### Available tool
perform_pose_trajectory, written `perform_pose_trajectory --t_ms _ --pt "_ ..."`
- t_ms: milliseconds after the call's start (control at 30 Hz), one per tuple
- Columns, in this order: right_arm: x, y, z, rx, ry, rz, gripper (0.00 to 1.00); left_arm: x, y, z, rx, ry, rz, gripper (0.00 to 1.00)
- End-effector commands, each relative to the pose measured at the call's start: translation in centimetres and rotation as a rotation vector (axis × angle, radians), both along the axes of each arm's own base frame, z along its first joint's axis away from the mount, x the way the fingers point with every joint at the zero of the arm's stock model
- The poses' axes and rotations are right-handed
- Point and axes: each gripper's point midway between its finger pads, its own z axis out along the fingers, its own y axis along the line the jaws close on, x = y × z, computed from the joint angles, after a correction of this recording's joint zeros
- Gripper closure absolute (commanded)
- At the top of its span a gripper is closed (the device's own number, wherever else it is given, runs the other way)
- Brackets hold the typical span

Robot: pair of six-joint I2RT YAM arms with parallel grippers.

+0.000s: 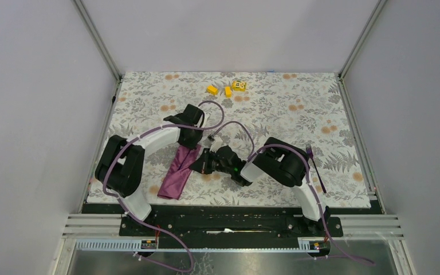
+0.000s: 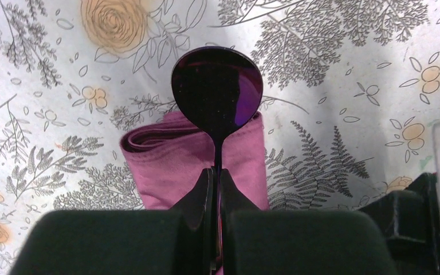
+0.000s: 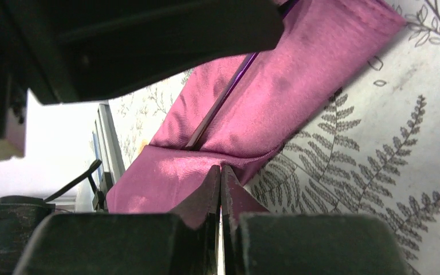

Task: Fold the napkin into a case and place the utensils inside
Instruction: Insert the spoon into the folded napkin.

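The plum napkin, folded into a narrow case, lies on the tablecloth between the arms. My left gripper is shut on the handle of the dark purple spoon, bowl pointing away, above the case's end. In the right wrist view the spoon handle slants down into the case's pocket fold. My right gripper is shut with its tips at the pocket's edge, seemingly pinching the cloth. In the top view the left gripper and the right gripper nearly meet. The purple fork lies at the right.
Three small yellow blocks sit at the far middle of the floral tablecloth. The left arm's dark body hangs close over the right gripper. Grey walls and metal posts enclose the table; a rail runs along the near edge.
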Motion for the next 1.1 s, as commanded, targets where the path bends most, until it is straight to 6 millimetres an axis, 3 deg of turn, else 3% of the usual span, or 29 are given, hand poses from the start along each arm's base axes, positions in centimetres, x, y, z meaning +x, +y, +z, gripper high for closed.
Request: perform_pose_trajectory --t_ms 0,500,1067 --pt "1.7 0.9 0.1 0.014 -0.02 -0.078 1.0 -0.2 0.3 1.6 -0.057 -0.027 0.044 1.0" --pt "2.3 0.5 -1.3 -0.048 0.011 -0.123 1.0 -3.4 2.4 1.5 -0.063 -0.004 0.211 1.0" --pt "2.1 0.7 -1.3 -0.051 0.011 -0.105 1.0 -3.7 5.5 0.0 0.049 0.061 0.273 1.0"
